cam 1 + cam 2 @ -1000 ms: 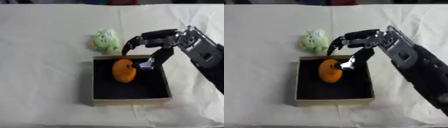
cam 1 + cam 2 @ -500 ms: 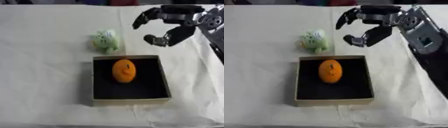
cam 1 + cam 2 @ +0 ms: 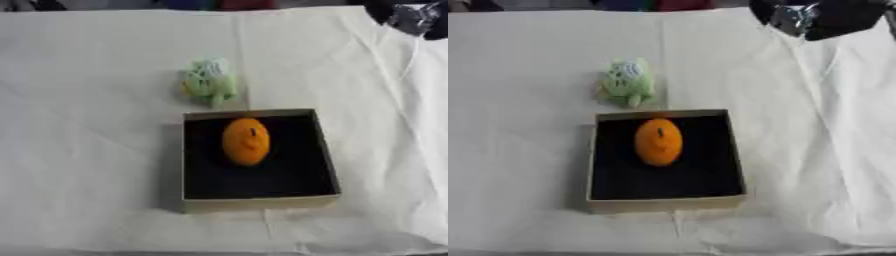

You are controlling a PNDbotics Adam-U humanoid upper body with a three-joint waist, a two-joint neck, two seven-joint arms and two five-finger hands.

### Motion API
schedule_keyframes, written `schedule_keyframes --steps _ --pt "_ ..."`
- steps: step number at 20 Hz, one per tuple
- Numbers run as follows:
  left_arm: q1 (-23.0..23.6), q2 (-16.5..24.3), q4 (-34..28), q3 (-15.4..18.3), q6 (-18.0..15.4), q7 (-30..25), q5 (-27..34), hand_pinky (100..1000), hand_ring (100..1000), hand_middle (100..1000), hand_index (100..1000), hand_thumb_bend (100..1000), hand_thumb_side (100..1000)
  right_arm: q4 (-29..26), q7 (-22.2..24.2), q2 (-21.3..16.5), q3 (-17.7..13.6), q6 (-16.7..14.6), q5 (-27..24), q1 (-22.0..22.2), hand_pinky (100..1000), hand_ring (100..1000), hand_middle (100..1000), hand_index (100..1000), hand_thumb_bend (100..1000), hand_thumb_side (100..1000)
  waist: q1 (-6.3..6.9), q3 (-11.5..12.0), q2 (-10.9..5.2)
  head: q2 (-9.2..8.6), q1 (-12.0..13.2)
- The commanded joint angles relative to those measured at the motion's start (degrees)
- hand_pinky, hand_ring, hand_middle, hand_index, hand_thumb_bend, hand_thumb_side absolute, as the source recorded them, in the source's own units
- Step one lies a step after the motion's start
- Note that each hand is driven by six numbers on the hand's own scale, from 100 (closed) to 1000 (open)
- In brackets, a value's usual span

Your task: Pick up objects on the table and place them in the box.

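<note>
An orange oval object [image 3: 246, 141] lies inside the cardboard box [image 3: 259, 201], on its black lining, toward the back. A small green soft toy [image 3: 209, 83] sits on the white cloth just behind the box's back left corner. My right hand [image 3: 815, 17] shows only in part at the top right edge, far above and behind the box; its fingers cannot be made out. Nothing is seen in it. My left hand is out of sight.
A white cloth [image 3: 87, 150] with creases covers the table. Dark and coloured shapes line the far edge at the top.
My right hand has let go of the orange object in the box and has risen up and back to the top right corner. The toy and box have stayed put.
</note>
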Motion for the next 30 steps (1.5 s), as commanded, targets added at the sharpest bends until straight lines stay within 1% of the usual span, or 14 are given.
schedule_keyframes --steps 1,6,9,12,15,16,17,20,23,25,30 --pt "-3.6 6.3 2.4 -3.4 0.9 -2.6 -2.9 799 636 727 871 100 865 -2.9 -2.9 -2.2 -3.4 0.8 0.6 0.0 845 898 819 850 100 864 0.15 -0.4 -0.96 0.38 0.8" --pt "-11.2 13.3 10.1 -11.2 -1.1 -7.5 -7.8 794 677 728 870 137 889 -4.5 -7.8 -2.4 -3.8 1.6 2.6 0.7 843 894 817 847 100 865 0.34 -1.0 -0.6 0.3 1.8" --pt "-14.6 15.5 14.8 -15.8 -2.6 -10.3 -10.7 790 702 728 867 209 885 -4.8 -10.7 -2.5 -3.4 1.8 3.9 0.7 843 893 816 846 100 864 0.55 -1.2 -0.42 0.22 2.0" --pt "-18.0 15.5 19.4 -20.5 -3.7 -13.2 -13.5 789 709 728 866 264 888 -4.8 -13.5 -2.4 -3.0 2.0 5.0 0.6 843 891 813 845 100 858 0.74 -1.3 -0.32 0.13 2.0" --pt "-21.6 13.7 23.7 -24.7 -4.2 -15.8 -16.1 794 710 733 871 311 902 -4.7 -16.2 -2.1 -3.4 2.7 5.4 0.5 843 890 809 843 100 844 0.8 -1.3 -0.33 0.14 2.0" --pt "-22.8 13.1 25.0 -25.7 -4.3 -16.7 -16.9 796 716 734 873 326 897 -4.7 -17.0 -1.9 -3.7 3.2 5.3 0.4 844 890 810 842 100 870 0.81 -1.3 -0.36 0.17 2.0" --pt "-24.0 12.4 26.3 -26.6 -4.5 -17.5 -17.5 797 714 737 875 333 900 -4.6 -17.8 -1.8 -4.1 3.8 5.1 0.2 844 890 806 841 100 837 0.82 -1.3 -0.4 0.19 2.0" --pt "-27.5 10.1 30.7 -28.0 -5.8 -20.2 -18.0 801 719 740 879 371 911 -4.1 -20.6 -1.4 -5.4 6.2 4.9 -0.2 844 890 801 837 100 828 0.87 -1.3 -0.51 0.28 2.0" --pt "-30.8 7.5 35.2 -28.8 -7.3 -23.0 -17.9 804 720 744 882 390 911 -3.6 -23.4 -1.1 -5.8 8.3 5.7 -0.6 844 888 795 828 100 825 0.89 -1.2 -0.57 0.28 2.1" --pt "-32.8 5.8 38.2 -29.1 -8.4 -24.9 -17.9 807 725 748 885 451 887 -3.3 -25.3 -0.8 -5.6 9.2 6.3 -0.8 844 888 794 828 100 826 0.92 -1.2 -0.53 0.19 2.1" --pt "-36.8 2.4 42.8 -29.5 -10.6 -30.0 -19.2 821 746 770 901 540 842 -2.0 -30.4 -0.3 -4.6 9.9 7.9 -0.8 846 887 790 825 100 828 1.08 -1.4 -0.29 -0.08 1.9"
